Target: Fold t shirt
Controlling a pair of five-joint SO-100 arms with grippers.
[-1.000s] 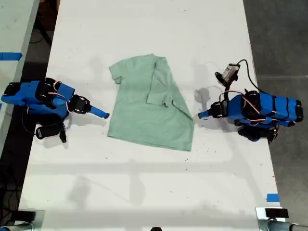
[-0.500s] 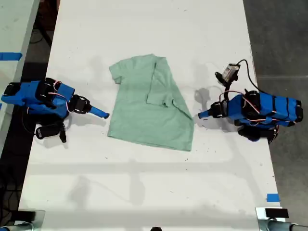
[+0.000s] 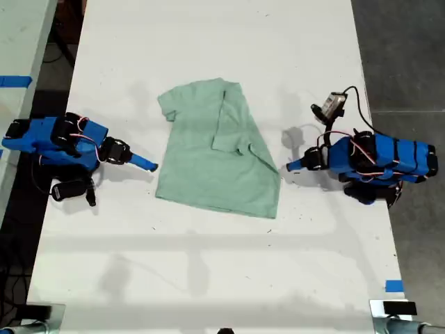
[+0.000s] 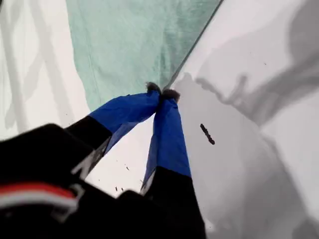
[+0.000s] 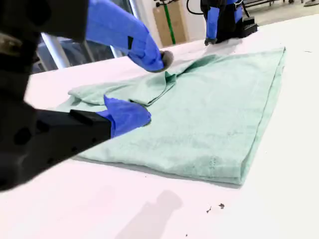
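The pale green t shirt [image 3: 212,149] lies flat in the middle of the white table [image 3: 208,278]. One side with its sleeve is folded over toward the exterior view's left. My first gripper [image 3: 290,165] is on the arm at the exterior view's right. It is shut [image 4: 162,93], tips together on the table at the t shirt's [image 4: 134,45] edge, with nothing seen between them. My second gripper [image 3: 151,165], on the arm at the exterior view's left, is open [image 5: 152,88]. Its jaws stand apart just short of the t shirt [image 5: 214,114] without touching it.
A small module on a black cable [image 3: 332,104] sits behind the first arm. Blue tape [image 3: 393,285] marks the table near the exterior view's lower right corner. A second table with blue tape [image 3: 14,81] stands at the exterior view's left. Dark floor borders the right.
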